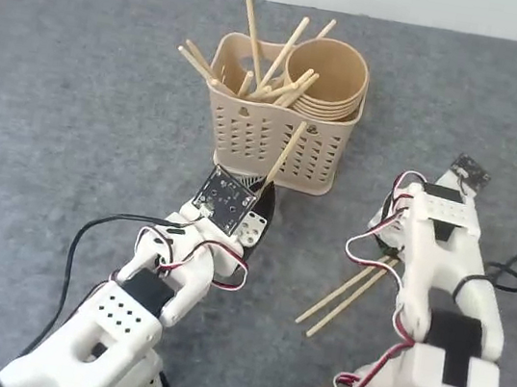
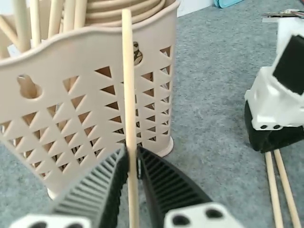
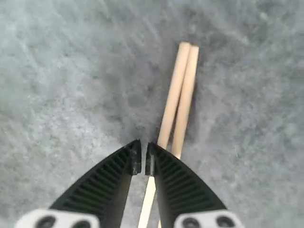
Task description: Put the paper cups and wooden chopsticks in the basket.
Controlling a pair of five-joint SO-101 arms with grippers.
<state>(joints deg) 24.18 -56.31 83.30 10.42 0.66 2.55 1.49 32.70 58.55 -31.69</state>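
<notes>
Chopstick [image 2: 127,95] in left gripper [image 2: 132,155] stands before basket [image 2: 95,42].

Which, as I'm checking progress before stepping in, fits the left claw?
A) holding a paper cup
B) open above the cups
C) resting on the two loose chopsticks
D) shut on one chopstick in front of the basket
D: the left claw is clamped on a single chopstick that rises in front of the basket.
</notes>
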